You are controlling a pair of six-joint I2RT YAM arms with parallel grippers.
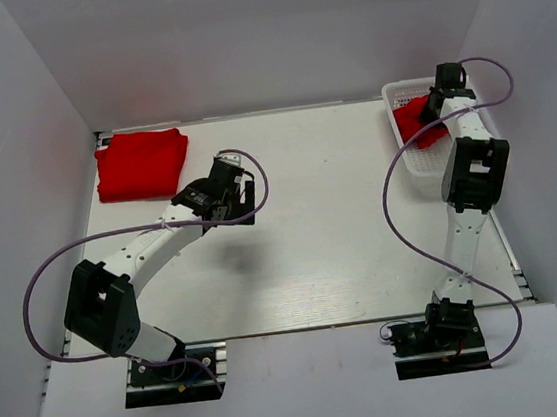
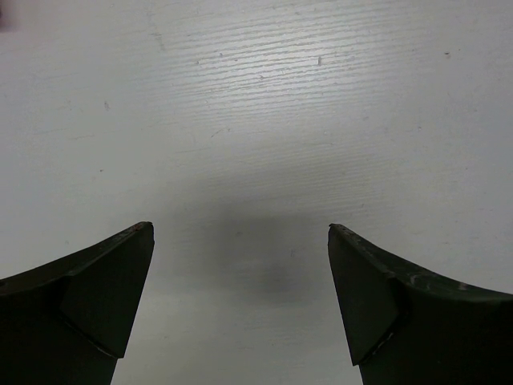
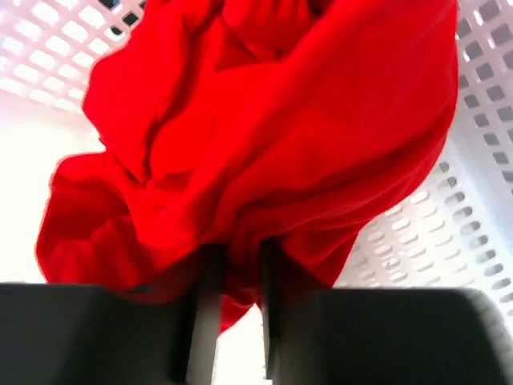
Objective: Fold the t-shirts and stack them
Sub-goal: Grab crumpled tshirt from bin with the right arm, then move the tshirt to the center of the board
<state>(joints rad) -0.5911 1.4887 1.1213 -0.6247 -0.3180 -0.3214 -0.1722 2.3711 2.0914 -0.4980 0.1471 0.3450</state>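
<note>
A folded red t-shirt (image 1: 142, 164) lies at the table's far left corner. A crumpled red t-shirt (image 1: 416, 119) lies in the white basket (image 1: 419, 166) at the far right. My right gripper (image 1: 435, 106) is shut on this t-shirt; in the right wrist view its jaws pinch a fold of the red cloth (image 3: 264, 152) between them (image 3: 237, 265). My left gripper (image 1: 237, 201) is open and empty over the bare table, right of the folded shirt; in the left wrist view its fingers (image 2: 104, 297) stand wide apart (image 2: 240, 228).
White walls enclose the table on the left, back and right. The perforated basket wall (image 3: 473, 200) shows beside the cloth. Cables loop from both arms.
</note>
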